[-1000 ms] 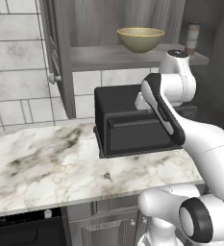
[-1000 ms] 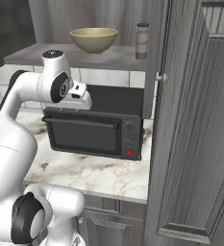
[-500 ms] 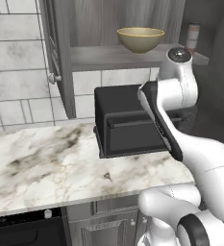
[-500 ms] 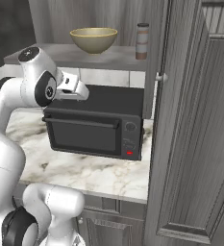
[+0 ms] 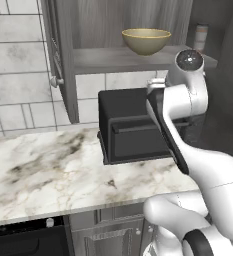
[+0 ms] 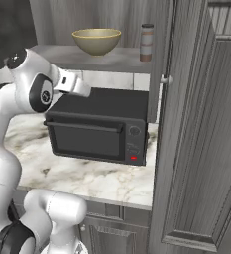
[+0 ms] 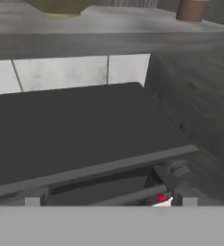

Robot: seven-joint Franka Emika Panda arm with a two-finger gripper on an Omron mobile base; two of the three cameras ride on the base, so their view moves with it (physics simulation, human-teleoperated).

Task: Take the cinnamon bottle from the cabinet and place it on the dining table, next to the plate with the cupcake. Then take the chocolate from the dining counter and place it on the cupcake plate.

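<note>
One cinnamon bottle [image 6: 146, 42] and one bowl [image 6: 96, 40] on cabinet [image 6: 87, 57] shelf — claw [image 7: 108, 202] spread wide, empty, above one toaster oven [image 6: 99, 129]

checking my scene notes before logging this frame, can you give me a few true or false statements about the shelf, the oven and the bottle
1. The cinnamon bottle stands upright on the cabinet shelf. True.
2. The tan bowl sits on the marble counter. False: it is on the shelf, apart from the bottle.
3. The black toaster oven has its door open. False: the door is shut.
4. The oven sits below the shelf. True.
5. The bottle lies inside the bowl. False: it stands beside it, toward the tall cupboard.
</note>
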